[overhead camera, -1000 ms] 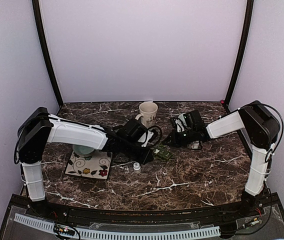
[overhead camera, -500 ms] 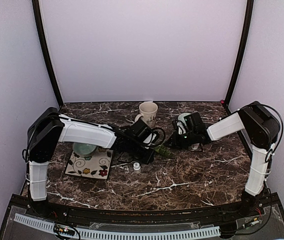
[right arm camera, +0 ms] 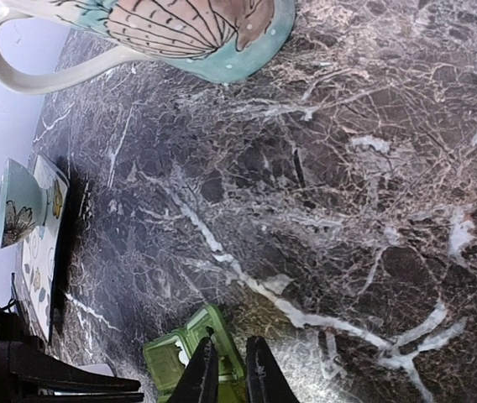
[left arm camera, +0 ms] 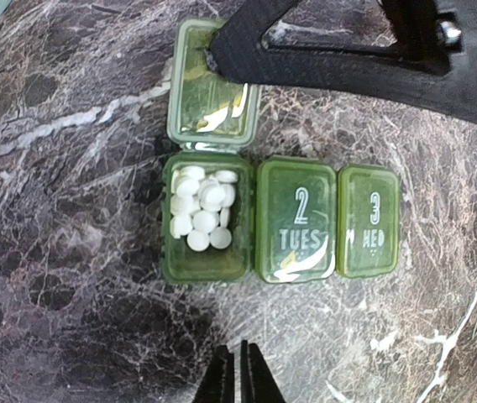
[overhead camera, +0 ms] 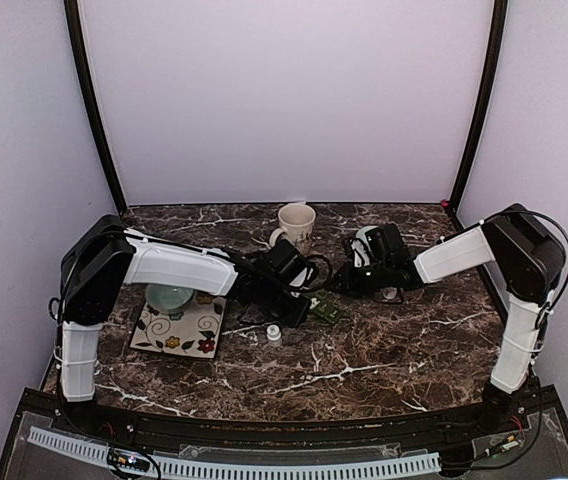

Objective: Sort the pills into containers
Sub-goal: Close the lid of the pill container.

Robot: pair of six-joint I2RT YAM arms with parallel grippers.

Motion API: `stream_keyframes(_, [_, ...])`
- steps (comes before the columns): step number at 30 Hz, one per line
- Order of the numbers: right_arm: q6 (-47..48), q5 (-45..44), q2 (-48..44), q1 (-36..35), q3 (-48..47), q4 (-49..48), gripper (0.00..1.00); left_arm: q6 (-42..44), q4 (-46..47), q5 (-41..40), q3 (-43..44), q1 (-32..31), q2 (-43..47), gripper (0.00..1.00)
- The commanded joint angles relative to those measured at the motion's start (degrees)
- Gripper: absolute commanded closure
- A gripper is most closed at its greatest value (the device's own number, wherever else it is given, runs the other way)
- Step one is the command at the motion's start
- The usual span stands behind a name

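Observation:
The containers are one dark green pill box [left arm camera: 297, 222] [overhead camera: 326, 308] of three joined compartments on the marble table. Its first compartment stands open and holds several white pills [left arm camera: 202, 210]. The other two lids, marked 2 TUES and 3 WED, are closed. The open lid [left arm camera: 213, 109] [right arm camera: 171, 357] is flipped back, and my right gripper [right arm camera: 230, 369] [overhead camera: 339, 293] is slightly open at its far edge. One of its black fingers [left arm camera: 247, 42] crosses the lid's corner. My left gripper [left arm camera: 238, 374] [overhead camera: 302, 312] hovers shut and empty just on the near side of the box.
A cream mug [overhead camera: 296, 227] [right arm camera: 188, 34] stands behind the box. A small white cap [overhead camera: 274, 335] lies in front of the left gripper. At the left, a floral tile [overhead camera: 179, 330] carries a teal cup [overhead camera: 169, 297] [right arm camera: 16, 214].
My left arm's elbow has swung to the right, keeping its gripper by the box. The right gripper has edged slightly left at the lid.

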State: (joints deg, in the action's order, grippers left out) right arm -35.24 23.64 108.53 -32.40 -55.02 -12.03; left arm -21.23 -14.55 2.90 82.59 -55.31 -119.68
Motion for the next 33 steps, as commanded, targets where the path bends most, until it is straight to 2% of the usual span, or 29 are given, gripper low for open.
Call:
stream_keyframes(1, [0.37, -1.55, -2.08, -1.01, 0.79, -1.99, 0.88, -0.31, -1.8, -0.96, 1.61, 0.2, -0.18, 0.95])
stream_keyframes(8, [1.34, -2.06, -2.42, -2.01, 0.89, -1.55, 0.85, -0.44, -2.09, -1.46, 1.63, 0.7, -0.38, 0.95])
stream_keyframes(16, [2.86, -2.77, -3.61, -2.69, 0.58, 0.1, 0.69, -0.96, -2.1, -1.92, 1.53, 1.42, -0.47, 0.95])
stream_keyframes(33, [6.01, -6.31, -7.8, -2.89, 1.58, 4.67, 0.63, -1.56, -1.46, -1.03, 1.53, 1.61, -0.91, 0.96])
